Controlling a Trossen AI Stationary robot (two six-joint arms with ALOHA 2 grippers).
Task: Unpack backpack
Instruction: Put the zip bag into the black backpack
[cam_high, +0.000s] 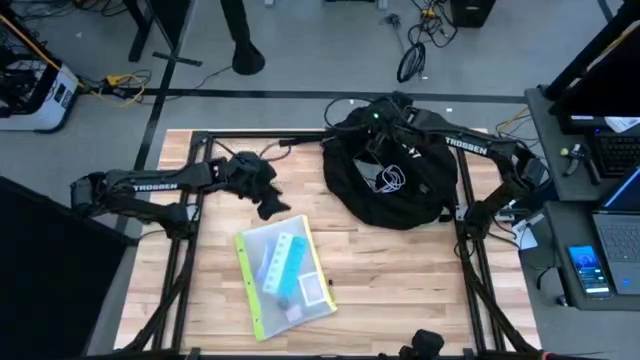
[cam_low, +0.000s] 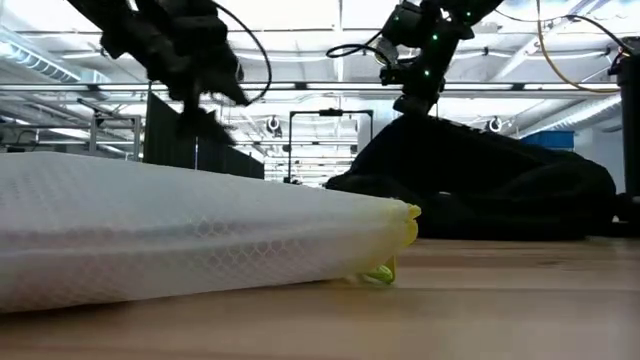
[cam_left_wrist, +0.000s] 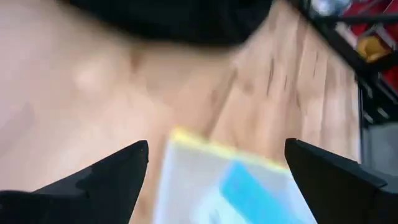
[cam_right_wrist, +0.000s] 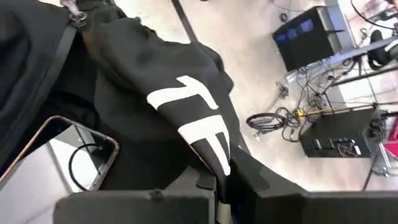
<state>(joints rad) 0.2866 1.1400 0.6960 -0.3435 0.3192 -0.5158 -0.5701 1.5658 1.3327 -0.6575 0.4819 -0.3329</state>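
**Right gripper pinches the backpack's fabric; left gripper hangs open over the pouch**

The backpack (cam_high: 395, 180) lies on the far right part of the wooden worktop (cam_high: 400, 280), a rounded black heap with its opening turned upward. In the high view a white cable (cam_high: 390, 180) shows in the opening. The right wrist view looks into the same opening and shows a phone (cam_right_wrist: 59, 155) with a metallic rim lying inside, a thin cable across its screen, next to black fabric with white lettering.

The right gripper (cam_high: 378, 130) is at the far rim of the backpack, reaching in from the right side. Its fingers are clenched on a fold of the black fabric, which runs down between them in the right wrist view.

The left gripper (cam_high: 268, 200) hovers above the worktop left of the backpack and just beyond the far edge of a clear mesh pouch (cam_high: 285, 275) with a yellow-green border. Its fingers (cam_left_wrist: 112, 177) are spread wide and hold nothing. The pouch lies flat near the middle of the worktop, apart from the backpack, with a light blue item (cam_high: 283, 268) visible through it.
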